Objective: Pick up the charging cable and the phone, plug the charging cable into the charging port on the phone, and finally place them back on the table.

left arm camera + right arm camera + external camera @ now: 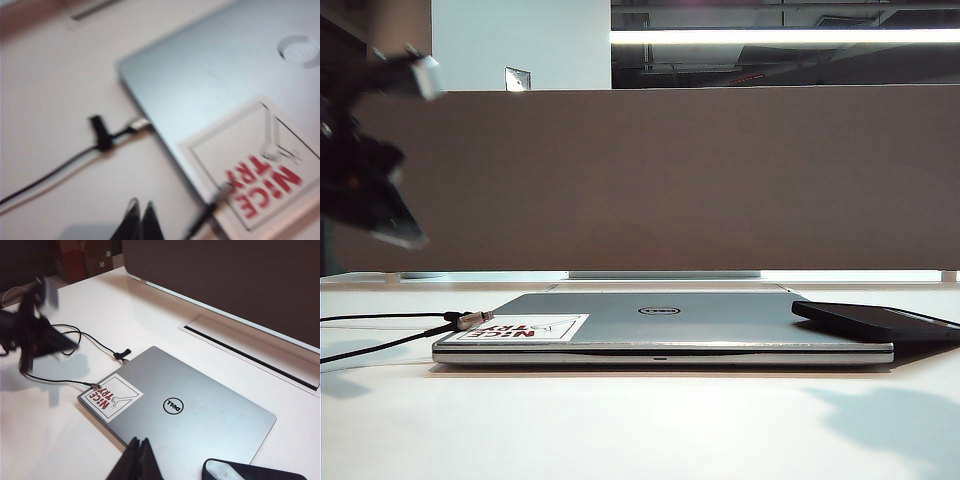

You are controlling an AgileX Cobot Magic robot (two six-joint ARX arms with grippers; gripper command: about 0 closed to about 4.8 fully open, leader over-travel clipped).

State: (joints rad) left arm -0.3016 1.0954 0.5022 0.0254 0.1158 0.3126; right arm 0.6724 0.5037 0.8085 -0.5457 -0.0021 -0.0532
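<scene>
Black left pincer and right pincer hover shut.

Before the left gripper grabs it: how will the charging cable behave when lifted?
Probably floppy: the charging cable lies in loose curves on the table. Likely light, being thin. Its silver plug rests on the laptop sticker's edge and may drag or swing. Left gripper and right gripper are both shut, holding nothing.
</scene>
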